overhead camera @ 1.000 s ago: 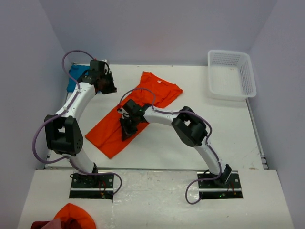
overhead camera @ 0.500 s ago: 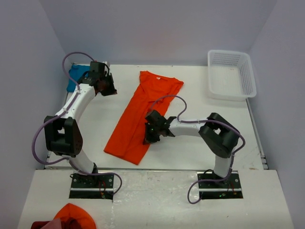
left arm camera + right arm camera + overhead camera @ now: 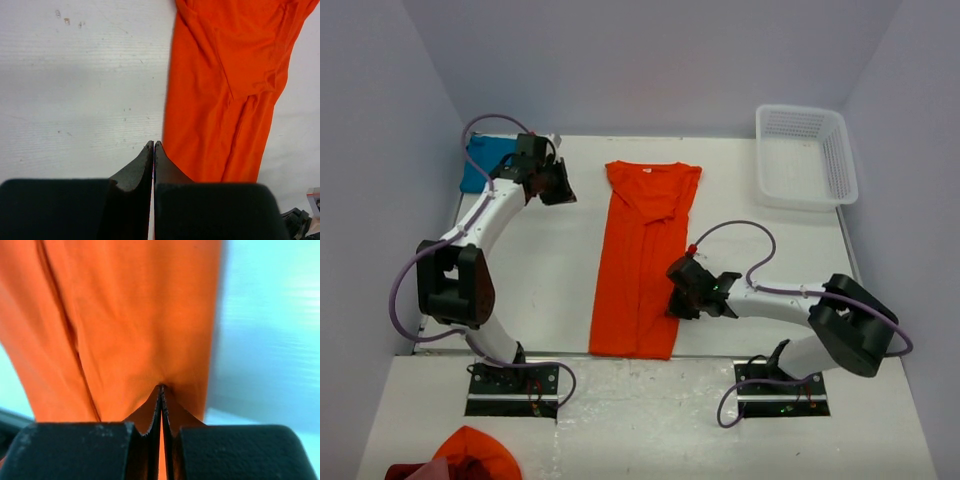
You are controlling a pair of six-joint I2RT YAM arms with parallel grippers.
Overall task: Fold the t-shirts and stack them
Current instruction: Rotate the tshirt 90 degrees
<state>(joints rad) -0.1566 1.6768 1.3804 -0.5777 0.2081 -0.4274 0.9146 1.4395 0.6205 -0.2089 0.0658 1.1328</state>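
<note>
At orange t-shirt (image 3: pixel 640 255) rt edge: rt gripper (image 3: pixel 161 390) tight on cloth.

orange t-shirt (image 3: pixel 642 262) lengthwise (narrow strip), right claw (image 3: pixel 674 299) at edge

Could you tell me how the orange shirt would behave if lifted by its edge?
Likely floppy: the orange shirt lies flat with soft creases, so it should drape from the right fingers pinching it. Thin cloth, probably light. Its folded layers may fall open.
</note>
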